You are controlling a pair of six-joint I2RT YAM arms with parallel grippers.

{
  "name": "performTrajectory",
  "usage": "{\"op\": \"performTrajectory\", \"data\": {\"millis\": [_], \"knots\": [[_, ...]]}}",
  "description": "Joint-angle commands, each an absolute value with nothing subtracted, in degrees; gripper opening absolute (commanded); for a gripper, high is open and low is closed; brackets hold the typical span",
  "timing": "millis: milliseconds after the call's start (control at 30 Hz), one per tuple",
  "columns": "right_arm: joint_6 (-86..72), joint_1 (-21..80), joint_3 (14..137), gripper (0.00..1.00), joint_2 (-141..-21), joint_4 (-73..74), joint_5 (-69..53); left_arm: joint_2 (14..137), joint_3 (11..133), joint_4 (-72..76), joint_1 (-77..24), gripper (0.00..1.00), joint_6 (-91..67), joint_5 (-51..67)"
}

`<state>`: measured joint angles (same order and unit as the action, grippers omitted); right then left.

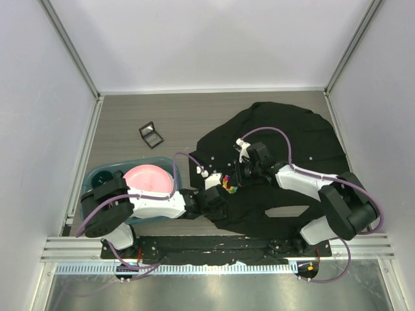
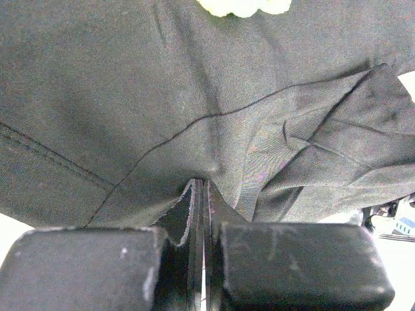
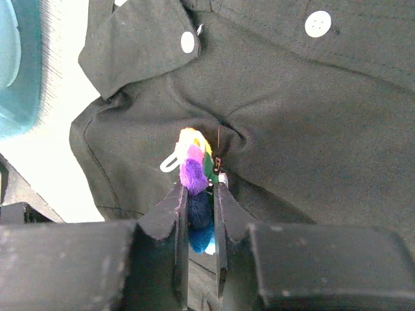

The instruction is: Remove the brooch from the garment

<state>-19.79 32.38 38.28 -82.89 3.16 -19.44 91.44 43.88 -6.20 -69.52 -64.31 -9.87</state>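
Note:
The black shirt (image 1: 285,152) lies spread on the table's right half. The multicoloured flower brooch (image 1: 229,184) sits near its left edge. In the right wrist view my right gripper (image 3: 200,193) is shut on the brooch (image 3: 194,170), with purple, blue, yellow and green petals between the fingers. The brooch stands on edge against the shirt fabric (image 3: 311,129). My left gripper (image 2: 199,188) is shut on a fold of the shirt (image 2: 162,97) just in front of the brooch. A pale blurred bit of the brooch (image 2: 243,6) shows at the top of the left wrist view.
A teal bin (image 1: 109,173) holding a pink plate (image 1: 148,178) stands at the front left, under the left arm. A small black-framed square object (image 1: 151,135) lies on the table behind it. White buttons (image 3: 318,24) dot the shirt.

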Motion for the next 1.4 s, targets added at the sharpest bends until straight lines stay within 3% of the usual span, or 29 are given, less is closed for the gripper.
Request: {"op": "performTrajectory", "data": {"millis": [0,367,467,600,667,800,967,1367], "knots": [[-18.64,31.65,43.32,0.01,-85.51,7.63,-24.34,91.67,41.66,-7.47,-69.79,0.0,-64.77,-10.28],[-19.16,25.58,47.9,0.01,-89.64,14.67,-36.29,89.83,40.95,-7.73,-70.93,0.0,-64.95,-9.58],[-19.07,25.4,48.08,0.01,-90.88,14.94,-37.97,85.88,43.15,-10.26,-70.84,0.06,-62.15,-9.75],[-18.98,25.05,48.08,0.01,-92.11,14.41,-38.67,78.59,47.1,-16.69,-68.83,0.32,-58.72,-14.41],[-18.9,25.05,48.16,0.01,-92.55,14.24,-38.58,75.33,47.72,-16.88,-66.46,0.34,-57.23,-14.68],[-18.9,25.05,47.9,0.01,-92.64,13.97,-38.67,75.84,48.34,-15.91,-58.12,0.24,-55.03,-12.74],[-19.34,25.05,47.64,0.01,-92.11,13.8,-39.02,83.29,50.88,-12.4,-54.49,0.13,-51.42,-12.12],[-22.14,25.14,46.23,0.01,-93.95,13.89,-43.06,99.14,54.32,-9.58,-51.94,0.03,-48.86,-16.26]]}}
